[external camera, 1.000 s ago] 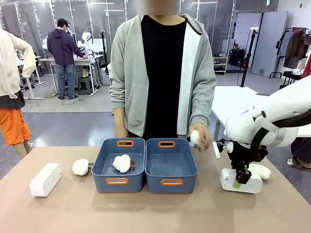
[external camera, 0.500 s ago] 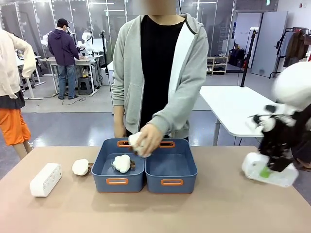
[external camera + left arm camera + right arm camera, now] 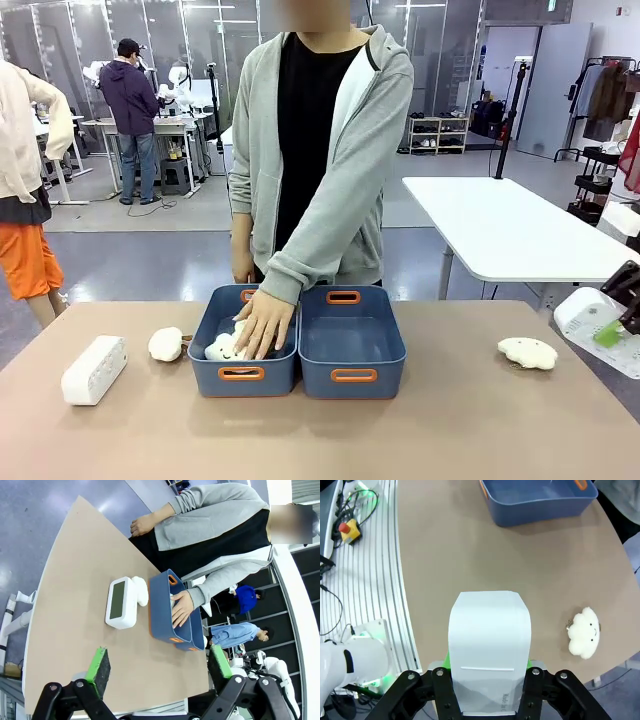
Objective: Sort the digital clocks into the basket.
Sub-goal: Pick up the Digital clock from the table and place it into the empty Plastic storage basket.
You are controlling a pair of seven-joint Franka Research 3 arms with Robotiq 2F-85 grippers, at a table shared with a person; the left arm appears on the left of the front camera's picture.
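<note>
1. The right gripper (image 3: 612, 334) is clamping tight on a clock (image 3: 585, 318), lifted off the table (image 3: 420, 430) over its right edge.
2. In the front view that clock is sitting tilted, its long axis sloping down toward the right. In the right wrist view the long axis is running straight out along the fingers, with the free end pointing toward the table's middle, where the right tub (image 3: 352, 346) is standing. A plain white face is turned to the camera.
3. The left gripper (image 3: 159, 666) is hanging above the table with its jaws spread wide and nothing between them.
4. The second clock (image 3: 94, 369) is lying on the table's left side, well apart from both grippers. Its long axis is running from near-left to far-right, and its display is facing the camera in the left wrist view.
5. A plush toy (image 3: 165, 344) is lying just beside that clock's far end, between it and the left tub (image 3: 243, 374).
6. The two tubs are standing side by side, touching, at the table's middle.
7. The person's hand (image 3: 264, 322) is pressing down on plush toys inside the left tub.
8. Another plush (image 3: 527, 352) is lying on the table's right side, near the held clock.
</note>
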